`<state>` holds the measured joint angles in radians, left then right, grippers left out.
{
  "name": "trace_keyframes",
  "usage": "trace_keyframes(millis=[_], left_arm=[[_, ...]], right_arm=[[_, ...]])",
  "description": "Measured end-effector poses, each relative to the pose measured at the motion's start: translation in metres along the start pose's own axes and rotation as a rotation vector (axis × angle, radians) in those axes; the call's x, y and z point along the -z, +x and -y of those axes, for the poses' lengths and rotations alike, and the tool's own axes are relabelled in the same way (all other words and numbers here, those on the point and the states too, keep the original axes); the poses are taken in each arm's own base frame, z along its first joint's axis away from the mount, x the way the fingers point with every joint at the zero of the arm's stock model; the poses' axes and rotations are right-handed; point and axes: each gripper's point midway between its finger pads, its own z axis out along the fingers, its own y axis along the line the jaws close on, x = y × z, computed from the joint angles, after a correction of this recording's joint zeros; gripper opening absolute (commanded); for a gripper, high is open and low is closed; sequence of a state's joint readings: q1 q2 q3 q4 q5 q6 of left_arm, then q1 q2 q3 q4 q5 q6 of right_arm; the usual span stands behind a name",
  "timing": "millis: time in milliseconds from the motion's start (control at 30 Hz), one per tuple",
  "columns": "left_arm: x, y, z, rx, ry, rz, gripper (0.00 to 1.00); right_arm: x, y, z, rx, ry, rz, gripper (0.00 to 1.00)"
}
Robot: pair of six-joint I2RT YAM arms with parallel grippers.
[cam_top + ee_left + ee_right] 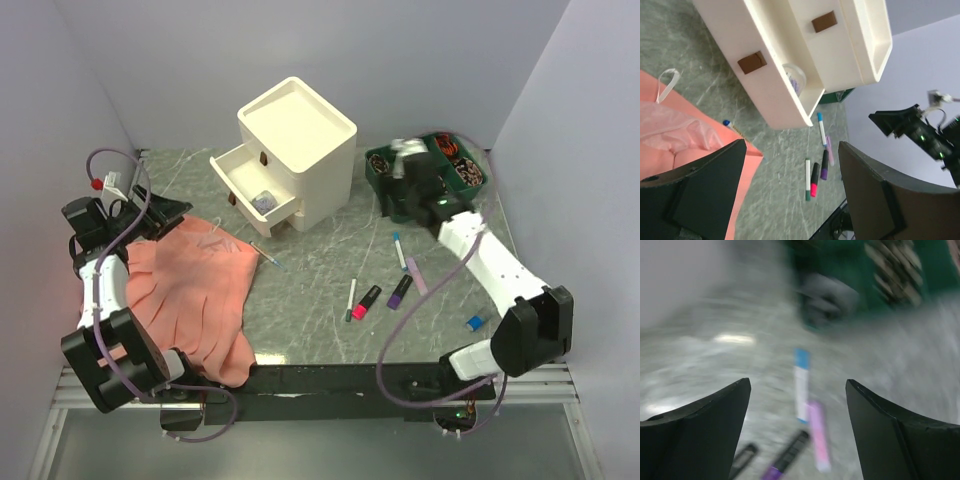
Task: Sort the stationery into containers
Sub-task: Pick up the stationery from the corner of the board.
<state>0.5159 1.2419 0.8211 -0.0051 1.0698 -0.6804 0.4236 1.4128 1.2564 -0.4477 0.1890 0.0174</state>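
The cream-white cabinet stands at the back, its lower drawer pulled out with a small clear item inside. On the table lie a blue-capped pen, a pale pink pen, a purple highlighter, a pink highlighter and a green-capped marker. My right gripper moves fast, open, by the green tray's left end, holding nothing; its view is blurred. My left gripper is open and empty over the cloth's far edge, left of the drawer.
A salmon-pink cloth covers the left of the table, with a thin pen at its edge. A green tray of small items sits at the back right. A small blue item lies near the right arm's base.
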Motion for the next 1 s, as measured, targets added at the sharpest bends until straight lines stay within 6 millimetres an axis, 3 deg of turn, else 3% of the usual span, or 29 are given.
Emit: trace_keyframes(millis=[67,100,200,300,433,633,733,1000], left_arm=[[-0.001,0.002,-0.002,-0.012,-0.009,-0.020,0.82],[-0.002,0.002,-0.002,-0.018,-0.012,-0.027,0.90],[-0.009,-0.002,-0.001,-0.042,-0.016,-0.057,0.91],[-0.016,-0.004,0.000,-0.050,-0.021,-0.087,0.93],[-0.025,-0.006,0.002,-0.058,-0.029,-0.119,0.99],[-0.035,-0.023,0.008,-0.057,-0.034,-0.129,0.99],[-0.035,-0.032,0.012,-0.063,-0.037,-0.123,0.99],[-0.039,-0.043,0.012,-0.068,-0.053,-0.111,0.99]], right_arm=[[-0.003,0.035,0.061,-0.143,0.136,-0.116,0.82],[-0.001,0.054,0.089,-0.229,0.193,-0.174,0.81],[0.014,0.112,0.143,-0.451,0.346,-0.320,0.82],[0.032,0.161,0.146,-0.556,0.413,-0.442,0.85],[0.061,0.212,0.137,-0.655,0.499,-0.575,0.79],[0.102,0.270,0.169,-0.902,0.739,-0.688,0.73],[0.114,0.283,0.176,-0.975,0.793,-0.718,0.68],[0.109,0.293,0.174,-1.002,0.786,-0.769,0.67]])
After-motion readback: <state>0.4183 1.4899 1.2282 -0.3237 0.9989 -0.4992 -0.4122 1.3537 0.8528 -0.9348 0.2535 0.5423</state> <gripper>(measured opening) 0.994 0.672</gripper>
